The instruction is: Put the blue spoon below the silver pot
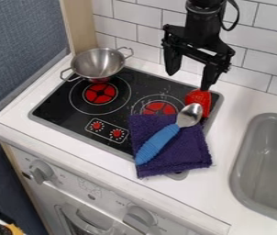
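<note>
Gripper (189, 81) (blk., 2-finger), hanging from robot arm (202, 20) at top of view, tips down over rear of stovetop (55, 103). Fingers set wide apart, w/ tiled wall (150, 36) & pale counter (244, 94) visible thru the gap btwn them.

Blue spoon (157, 144) (task item): lies nearer the camera than both fingertips, on purple cloth (184, 160), at a diagonal. Metal bowl end points toward the sink-side finger; blue ribbed handle runs away from the fingers, toward the front edge & the pot side of the cloth.

Silver pot (98, 62): well to the view's L of the pot-side finger, upright, open top up, w/ 2 loop handles, on rear corner of stovetop. Burner (100, 93) (red ctr.) shows just in front of it; 2nd burner (159, 108) lies camera-side of the fingers, partly under the cloth.

Red object (200, 101): just below the sink-side fingertip in view, beside the spoon's bowl; contact w/ fingertip can't be told.

Cloth covers stovetop's front corner on the sink side & overlaps counter. Gray sink (266, 160): to view's R of both fingers, nearer the camera. Front knobs (41, 172): farther still toward the camera, below stovetop level.
</note>
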Controlling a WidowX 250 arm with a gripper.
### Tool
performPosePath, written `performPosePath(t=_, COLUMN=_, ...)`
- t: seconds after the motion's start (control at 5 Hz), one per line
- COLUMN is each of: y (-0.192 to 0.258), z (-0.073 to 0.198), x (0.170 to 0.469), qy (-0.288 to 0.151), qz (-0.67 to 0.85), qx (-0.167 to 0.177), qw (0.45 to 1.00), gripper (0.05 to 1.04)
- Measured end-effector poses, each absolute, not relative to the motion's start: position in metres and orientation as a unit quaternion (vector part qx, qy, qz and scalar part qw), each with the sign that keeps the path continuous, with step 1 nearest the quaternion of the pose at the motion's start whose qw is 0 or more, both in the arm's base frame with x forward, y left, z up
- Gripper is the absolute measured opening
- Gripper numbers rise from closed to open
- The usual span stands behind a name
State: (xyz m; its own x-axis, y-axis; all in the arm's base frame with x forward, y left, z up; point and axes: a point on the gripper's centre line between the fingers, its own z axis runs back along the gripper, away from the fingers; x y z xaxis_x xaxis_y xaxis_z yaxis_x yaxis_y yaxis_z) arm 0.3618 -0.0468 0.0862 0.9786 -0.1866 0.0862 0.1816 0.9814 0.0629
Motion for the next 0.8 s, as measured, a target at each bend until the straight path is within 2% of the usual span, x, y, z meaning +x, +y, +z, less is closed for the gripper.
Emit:
performPosePath(t=0.2, y=-0.046, z=0.073, x=0.357, qy=-0.026, qz=-0.091, qx=0.026, qw=0.995, gripper=1.004)
performPosePath(t=0.6, y=-0.049, z=0.071, x=0.302, qy=-0.012, qz=-0.084, qx=-0.009, qw=0.996, gripper=1.004)
performPosePath(t=0.8, y=-0.044, z=0.05, x=0.279, qy=0.02, qz=-0.079, qx=-0.002, qw=0.997, gripper=1.004)
